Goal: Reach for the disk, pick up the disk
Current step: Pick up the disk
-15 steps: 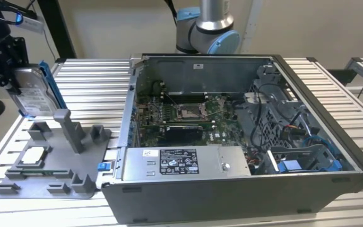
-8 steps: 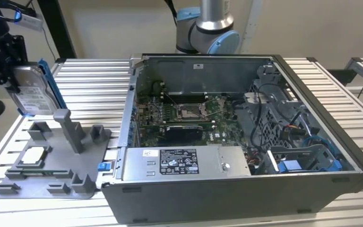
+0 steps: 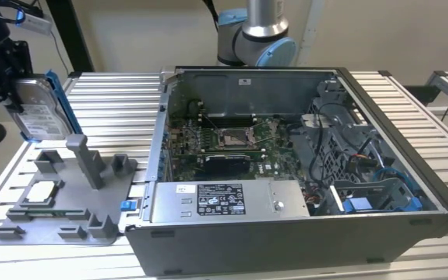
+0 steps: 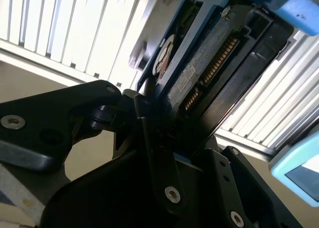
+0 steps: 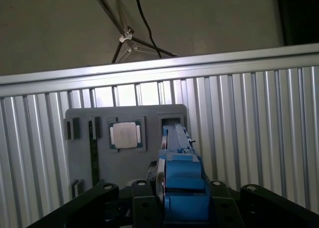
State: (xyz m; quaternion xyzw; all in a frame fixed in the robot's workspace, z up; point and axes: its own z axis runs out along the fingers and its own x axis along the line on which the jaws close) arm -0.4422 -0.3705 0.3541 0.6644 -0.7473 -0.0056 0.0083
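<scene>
In the exterior view the disk (image 3: 44, 116), silver with a white label and a blue frame along its edge, hangs upright in the air at the view's far left, above the grey fixture (image 3: 60, 224). My black gripper (image 3: 16, 87) is shut on its upper part. In the second wrist view the disk's underside and connector pins (image 4: 212, 63) sit between the black fingers (image 4: 157, 158). In the first wrist view the blue-framed disk (image 5: 182, 180) is seen edge-on, held over the fixture's slot (image 5: 172, 122).
The grey fixture (image 5: 149, 115) holds a square silver processor chip (image 3: 41, 191) (image 5: 124, 135) and has upright posts (image 3: 91, 163). An open computer case (image 3: 286, 169) stands to the exterior view's right. All rest on a slatted metal table (image 3: 115, 99).
</scene>
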